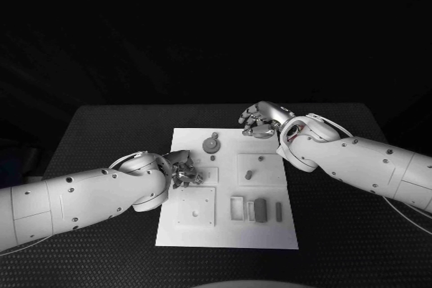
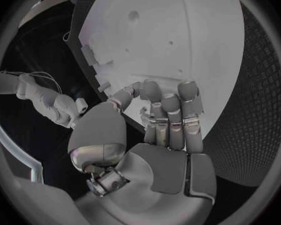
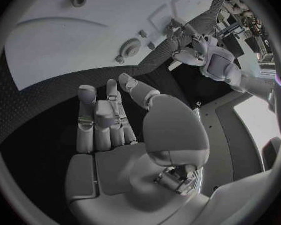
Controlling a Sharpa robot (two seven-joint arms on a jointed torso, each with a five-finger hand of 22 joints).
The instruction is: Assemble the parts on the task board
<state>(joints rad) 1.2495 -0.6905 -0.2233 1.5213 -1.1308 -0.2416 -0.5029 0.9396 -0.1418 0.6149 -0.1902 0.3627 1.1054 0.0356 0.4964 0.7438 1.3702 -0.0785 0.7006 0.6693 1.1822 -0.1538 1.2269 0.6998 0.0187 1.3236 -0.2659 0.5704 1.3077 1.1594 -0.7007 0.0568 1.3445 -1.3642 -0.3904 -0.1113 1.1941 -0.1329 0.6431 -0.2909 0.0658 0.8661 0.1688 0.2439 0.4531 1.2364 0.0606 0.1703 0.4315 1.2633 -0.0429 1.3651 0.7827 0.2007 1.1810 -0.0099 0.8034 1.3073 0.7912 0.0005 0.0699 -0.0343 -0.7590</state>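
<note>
My left hand [image 1: 180, 169] rests at the board's [image 1: 225, 235] left edge, fingers [image 2: 168, 107] curled, holding a small grey part. The other grey parts [image 1: 260, 209] lie on the board, mid-desk [image 1: 99, 132]. My right hand [image 1: 261, 121] hovers at the board's far right corner, fingers [image 3: 109, 110] curled in, empty.

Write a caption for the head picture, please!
Left hand at the task board's left edge; right hand curled over its far corner.
</note>
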